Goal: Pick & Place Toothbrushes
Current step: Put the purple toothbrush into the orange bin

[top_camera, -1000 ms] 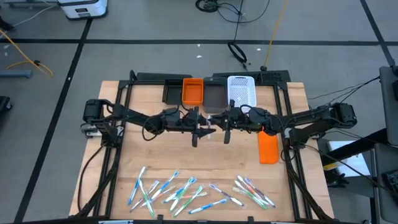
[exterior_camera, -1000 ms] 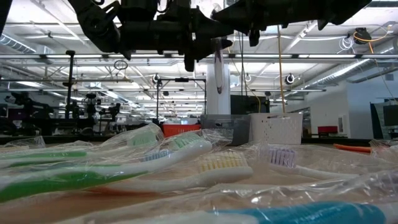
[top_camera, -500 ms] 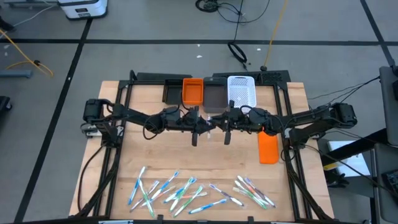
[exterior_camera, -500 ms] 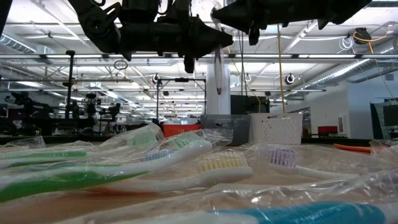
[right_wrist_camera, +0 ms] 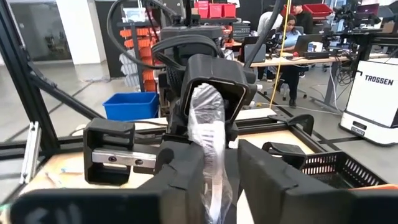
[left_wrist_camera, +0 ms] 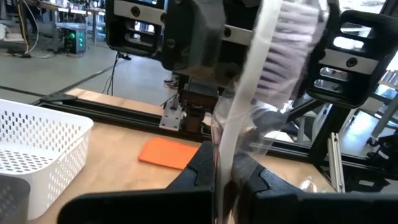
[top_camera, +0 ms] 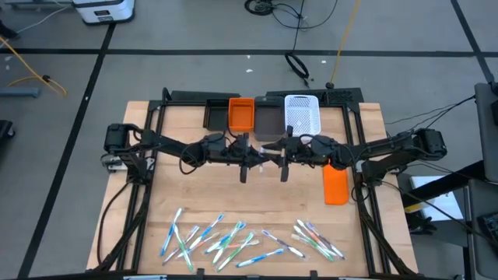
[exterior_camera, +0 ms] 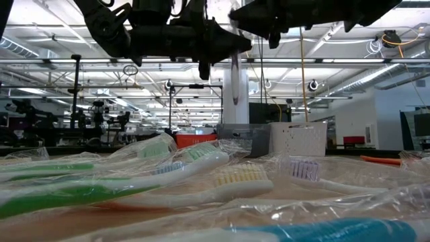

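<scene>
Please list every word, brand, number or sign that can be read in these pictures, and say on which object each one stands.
"TROSSEN": on the white cabinet standing at the edge of the right wrist view.
Nothing else can be read: the wrapped toothbrush, the white basket and the orange bin show no legible text.

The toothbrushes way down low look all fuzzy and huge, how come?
In the low view the wrapped toothbrushes lie right in front of the lens, so they blur and their wrappers glare under the ceiling lights. In the high view the same toothbrushes look small and crisp. In the left wrist view, the held toothbrush is blurred too.
</scene>
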{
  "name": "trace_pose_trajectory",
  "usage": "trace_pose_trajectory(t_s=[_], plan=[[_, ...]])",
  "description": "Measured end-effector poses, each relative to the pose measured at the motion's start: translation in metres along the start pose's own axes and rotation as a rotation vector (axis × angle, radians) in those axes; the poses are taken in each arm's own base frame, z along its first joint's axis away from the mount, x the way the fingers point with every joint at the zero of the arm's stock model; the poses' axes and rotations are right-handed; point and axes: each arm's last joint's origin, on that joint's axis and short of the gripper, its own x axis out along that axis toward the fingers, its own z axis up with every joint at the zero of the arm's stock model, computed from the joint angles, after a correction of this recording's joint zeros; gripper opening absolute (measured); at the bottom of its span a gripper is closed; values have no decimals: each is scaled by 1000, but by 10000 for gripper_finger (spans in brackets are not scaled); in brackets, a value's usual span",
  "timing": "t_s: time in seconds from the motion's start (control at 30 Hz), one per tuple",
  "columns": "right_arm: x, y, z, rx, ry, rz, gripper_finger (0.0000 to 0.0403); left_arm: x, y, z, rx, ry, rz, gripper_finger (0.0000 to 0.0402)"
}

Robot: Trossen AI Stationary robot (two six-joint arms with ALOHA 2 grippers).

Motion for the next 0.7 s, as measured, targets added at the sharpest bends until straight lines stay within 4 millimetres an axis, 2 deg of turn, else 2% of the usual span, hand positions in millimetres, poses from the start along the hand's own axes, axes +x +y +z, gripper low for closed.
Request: trace_pose_trajectory(t_s=[0.33,0.5,0.7], plan=[[-1,7,-3,-42,27,24,219,-2,12,2,-8,3,31,5],[-1,7,-3,-44,35,19,249,-4,18,3,-10,6,51,5],[-2,6,-6,-51,71,-6,266,-7,27,4,-12,32,82,5]])
